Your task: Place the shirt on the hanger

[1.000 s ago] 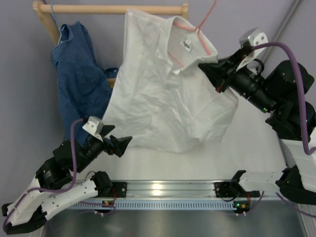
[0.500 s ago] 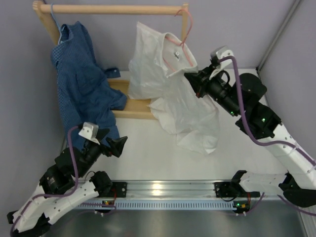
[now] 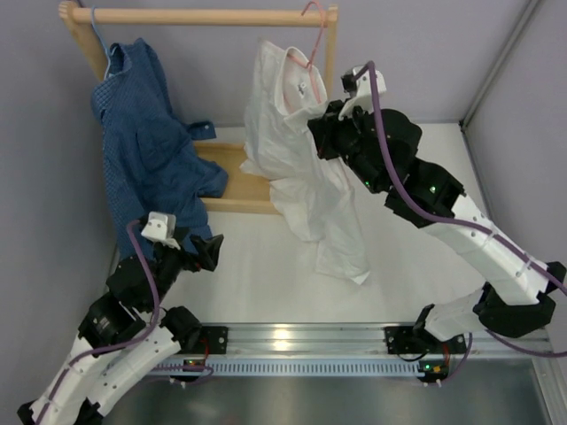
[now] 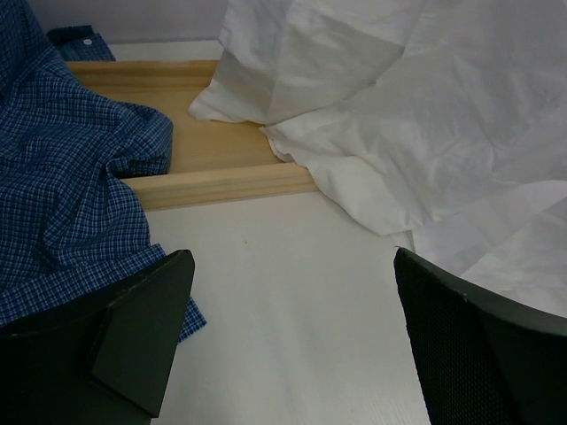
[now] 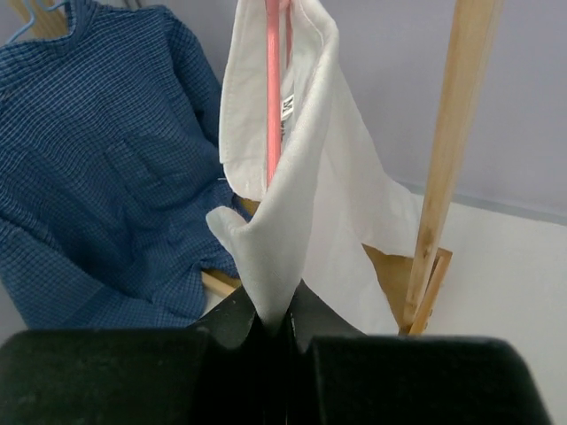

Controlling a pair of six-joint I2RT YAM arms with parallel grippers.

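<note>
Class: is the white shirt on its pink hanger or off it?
On it: the hanger runs inside the collar of the shirt, which hangs below it, pinched by the right gripper.

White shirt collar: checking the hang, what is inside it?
The pink hanger wire runs down inside the white shirt collar, beside a label. Its lower arms are hidden under fabric.

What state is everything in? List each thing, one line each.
shirt: on hanger, lower part draped down onto the table
hanger: inside shirt's collar, hook at the rail
blue shirt: hanging at rail's left end
left gripper: open, empty
right gripper: shut on shirt
</note>
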